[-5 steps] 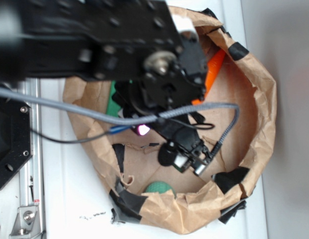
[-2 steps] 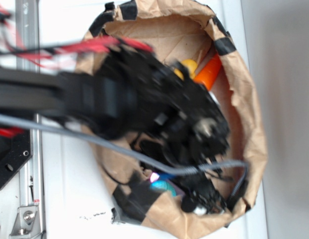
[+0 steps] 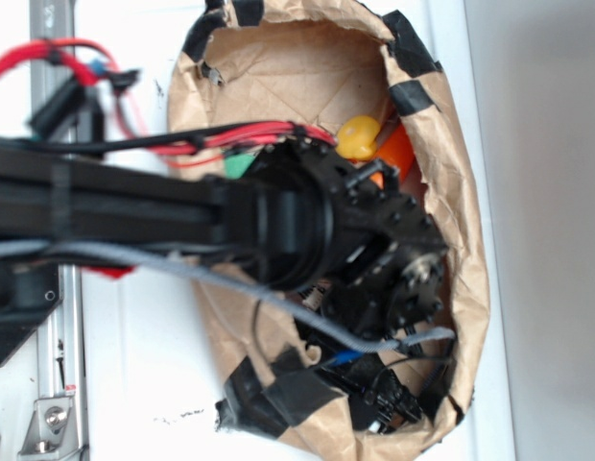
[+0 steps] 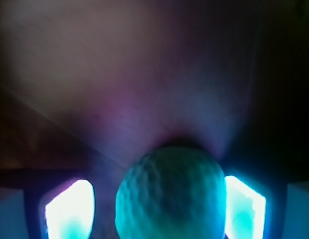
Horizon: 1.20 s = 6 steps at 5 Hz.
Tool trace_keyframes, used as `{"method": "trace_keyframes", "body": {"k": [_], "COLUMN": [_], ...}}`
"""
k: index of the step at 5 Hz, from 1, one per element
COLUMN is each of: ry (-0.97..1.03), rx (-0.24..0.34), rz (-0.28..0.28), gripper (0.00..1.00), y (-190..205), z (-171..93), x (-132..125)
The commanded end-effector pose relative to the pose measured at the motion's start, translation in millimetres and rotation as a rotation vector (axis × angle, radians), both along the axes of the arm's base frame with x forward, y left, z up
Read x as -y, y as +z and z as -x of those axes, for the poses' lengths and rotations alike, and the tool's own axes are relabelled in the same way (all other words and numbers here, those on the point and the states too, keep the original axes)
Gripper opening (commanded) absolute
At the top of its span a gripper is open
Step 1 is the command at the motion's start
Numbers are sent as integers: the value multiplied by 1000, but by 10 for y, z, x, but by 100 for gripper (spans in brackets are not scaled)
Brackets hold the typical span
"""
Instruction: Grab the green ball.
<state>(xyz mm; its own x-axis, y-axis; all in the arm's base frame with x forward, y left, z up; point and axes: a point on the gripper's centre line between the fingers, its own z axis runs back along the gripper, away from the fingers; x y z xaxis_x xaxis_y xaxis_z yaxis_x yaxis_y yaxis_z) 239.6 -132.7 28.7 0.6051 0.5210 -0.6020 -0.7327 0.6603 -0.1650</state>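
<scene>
The green ball [image 4: 169, 196] fills the lower middle of the wrist view, teal and dimpled, resting on the brown paper floor. It sits between my two glowing fingers, the left one [image 4: 70, 209] with a narrow gap to the ball and the right one [image 4: 244, 206] right at its side. My gripper [image 4: 157, 209] is open around the ball. In the exterior view the gripper [image 3: 389, 408] is down inside the near end of the paper bag [image 3: 465, 250], and the arm hides the ball there.
Inside the bag, beyond the arm, lie a yellow toy [image 3: 358, 137], an orange carrot [image 3: 398, 152] and a flat green block [image 3: 238, 165]. The bag's taped wall rises close around the gripper. A metal rail [image 3: 58, 384] runs along the left.
The arm has swung over and lowered its gripper onto the near end of the bag, where the ball lay. The ball, visible earlier in the exterior view, is now covered by the gripper.
</scene>
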Motion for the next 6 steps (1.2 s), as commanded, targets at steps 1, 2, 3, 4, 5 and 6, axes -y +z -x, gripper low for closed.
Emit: {"method": "trace_keyframes", "body": {"k": [1, 2, 3, 4, 5, 6], "ry": [-33, -65, -58, -22, -14, -56], "rx": [57, 151, 270, 358, 436, 492], "rz": [13, -14, -80, -126, -170, -274], "gripper": [0, 0, 0, 0, 0, 0], "y": [149, 204, 430, 669, 896, 1128], "z": [59, 36, -29, -83, -128, -143], "x": [64, -7, -238, -478, -689, -851]}}
